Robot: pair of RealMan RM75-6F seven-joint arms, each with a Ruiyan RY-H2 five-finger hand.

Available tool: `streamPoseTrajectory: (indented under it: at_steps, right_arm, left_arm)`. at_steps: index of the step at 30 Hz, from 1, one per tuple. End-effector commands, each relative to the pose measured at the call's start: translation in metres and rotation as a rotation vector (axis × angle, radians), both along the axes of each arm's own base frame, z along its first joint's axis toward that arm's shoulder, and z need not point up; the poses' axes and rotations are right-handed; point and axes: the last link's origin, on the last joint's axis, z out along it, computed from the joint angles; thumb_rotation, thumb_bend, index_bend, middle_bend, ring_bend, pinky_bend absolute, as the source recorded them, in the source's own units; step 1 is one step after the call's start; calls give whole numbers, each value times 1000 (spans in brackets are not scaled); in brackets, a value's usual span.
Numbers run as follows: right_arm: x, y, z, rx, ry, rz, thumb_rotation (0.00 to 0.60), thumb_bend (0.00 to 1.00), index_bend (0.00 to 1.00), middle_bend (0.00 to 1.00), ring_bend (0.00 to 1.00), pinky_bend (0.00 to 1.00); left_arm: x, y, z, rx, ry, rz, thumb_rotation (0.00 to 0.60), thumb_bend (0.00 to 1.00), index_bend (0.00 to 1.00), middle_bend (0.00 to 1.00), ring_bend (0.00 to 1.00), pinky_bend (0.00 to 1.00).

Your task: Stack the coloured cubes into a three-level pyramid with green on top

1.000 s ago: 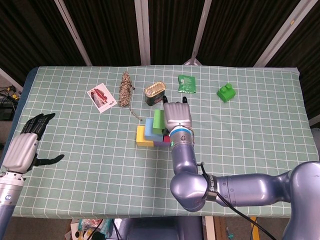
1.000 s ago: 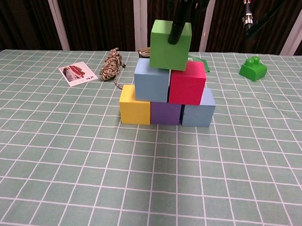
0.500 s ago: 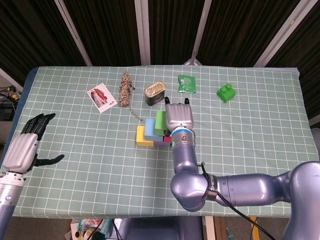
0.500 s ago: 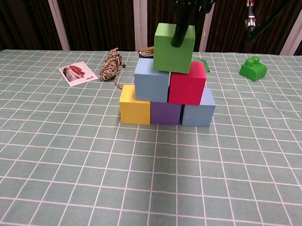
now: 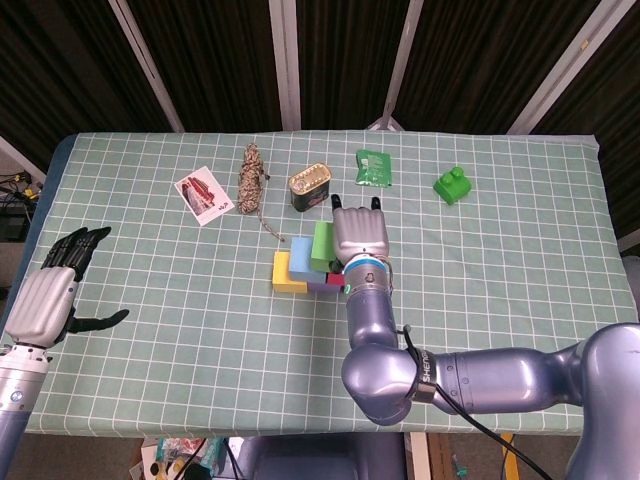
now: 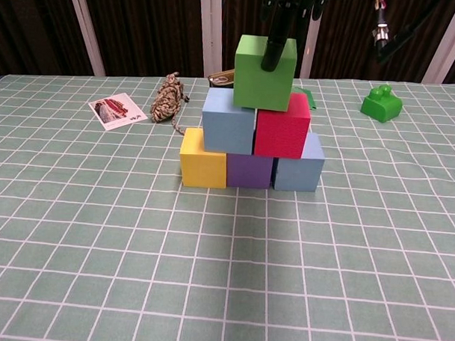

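Bottom level in place on the green-checked table (image 6: 98, 248): yellow foam cube (image 6: 203, 158), purple foam cube (image 6: 249, 170) and pale blue foam cube (image 6: 300, 167) side by side, touching. Second level in place: light blue foam cube (image 6: 228, 121) and red foam cube (image 6: 283, 125), touching, resting across the bottom row.

Third level: green foam cube (image 6: 265, 62) sits on the seam between light blue and red, set a little toward the red side. The right hand (image 5: 358, 234) is over it; chest view shows one dark finger (image 6: 274, 41) down the cube's front face, touching. Judgement: the hand grips the green cube from above; the far-side contact is hidden. What looks left is the release and a clear withdrawal without nudging the stack.

Left hand (image 5: 55, 290) at the near left table edge, well apart from the stack, fingers spread, holding nothing.

Writing: white lettering on the right arm's elbow housing (image 5: 428, 375), too small to read surely. Printed card (image 5: 204, 194) shows a red picture, no legible text. Oval tin can (image 5: 309, 187) and green foil packet (image 5: 374, 167): labels not readable.
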Motion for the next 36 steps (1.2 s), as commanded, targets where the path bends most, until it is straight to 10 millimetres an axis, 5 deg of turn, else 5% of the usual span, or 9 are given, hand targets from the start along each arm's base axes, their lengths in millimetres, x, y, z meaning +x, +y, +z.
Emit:
streamPoseTrajectory:
  at_steps: [1,36]
  right_arm:
    - [-1,1,-1,3,1,-2,600,289,0,431,277,0]
    - [0,-4,-3,-4,-33,15,600,289,0,431,277,0]
  left_arm:
    - [0,0,0,1,0,-1,600,66,47,75,18,30]
    - [0,0,-3,-6,8,-1,600,66,48,75,18,29]
